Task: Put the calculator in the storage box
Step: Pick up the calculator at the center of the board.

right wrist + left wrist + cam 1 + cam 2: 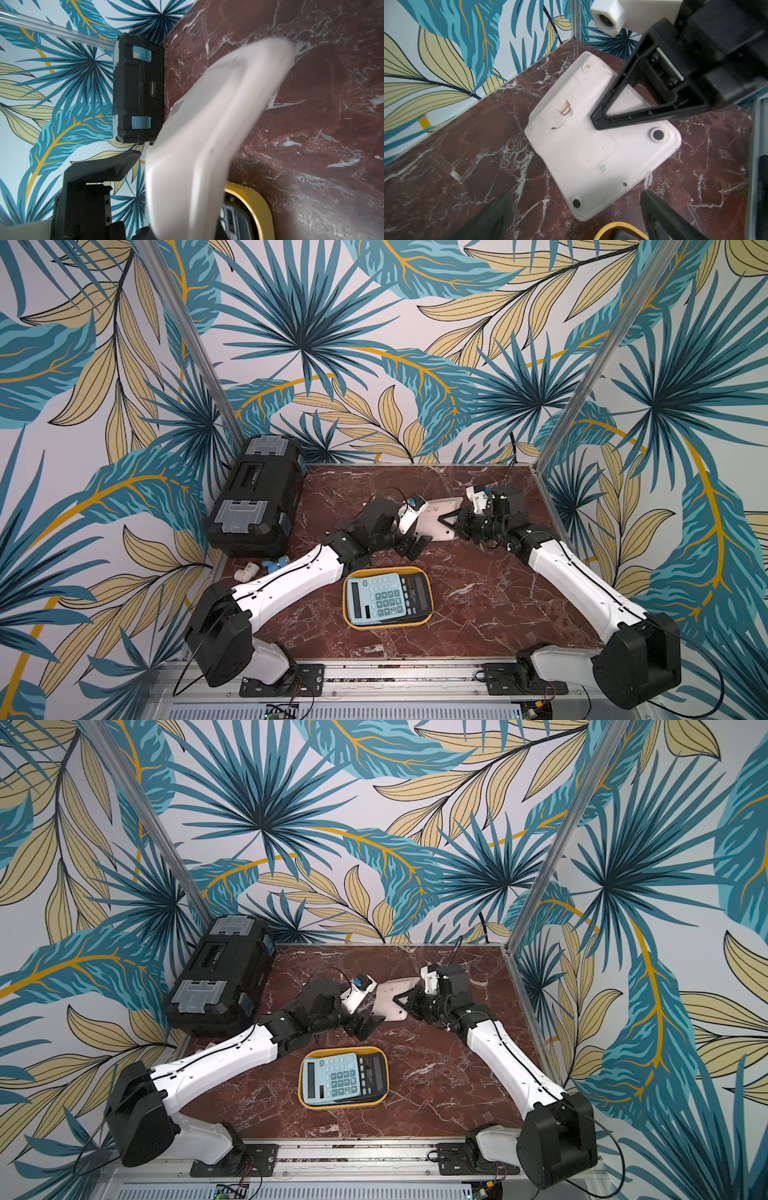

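Note:
A pale pink calculator (436, 517) (390, 995) hangs tilted above the back middle of the table, its back side showing. My right gripper (448, 519) (598, 122) is shut on its edge. In the right wrist view the calculator (207, 124) is a blurred pale shape running up from the jaws. My left gripper (415, 545) (576, 195) stands open just in front of it, and nothing is between its fingers (662, 216). The yellow storage box (386, 626) (343, 1105) (618, 225) (255, 199) sits at the front centre. It holds a light blue calculator (376, 598) lying over a black calculator (417, 591).
A big black toolbox (257, 497) (137, 89) with grey latches stands at the back left corner. Small white and blue pipe fittings (262, 568) lie in front of it, beside the left arm. Patterned walls and aluminium posts close in the marble table (498, 605).

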Robot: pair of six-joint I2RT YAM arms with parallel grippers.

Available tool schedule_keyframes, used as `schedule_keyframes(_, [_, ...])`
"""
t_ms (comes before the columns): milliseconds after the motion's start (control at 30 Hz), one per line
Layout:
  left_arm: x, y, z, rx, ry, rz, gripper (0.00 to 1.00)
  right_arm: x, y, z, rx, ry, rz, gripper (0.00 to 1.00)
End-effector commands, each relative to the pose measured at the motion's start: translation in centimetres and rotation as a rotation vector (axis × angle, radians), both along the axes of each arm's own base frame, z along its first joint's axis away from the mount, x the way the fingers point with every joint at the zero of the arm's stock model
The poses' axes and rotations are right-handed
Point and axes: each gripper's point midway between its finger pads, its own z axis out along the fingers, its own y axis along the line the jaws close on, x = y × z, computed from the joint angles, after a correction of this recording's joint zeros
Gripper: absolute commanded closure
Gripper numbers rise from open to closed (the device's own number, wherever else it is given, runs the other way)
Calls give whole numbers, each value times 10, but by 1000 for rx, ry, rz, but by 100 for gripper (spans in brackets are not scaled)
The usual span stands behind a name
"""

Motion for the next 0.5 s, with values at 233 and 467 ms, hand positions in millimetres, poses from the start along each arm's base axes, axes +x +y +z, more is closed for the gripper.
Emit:
schedule_keyframes(233, [-5,8,-11,264,-203,46,9,-10,17,-3,59,72,123,85])
schedule_keyframes(467, [-18,1,-18,285,-150,-28,8,-9,18,-2,56,66,130,84])
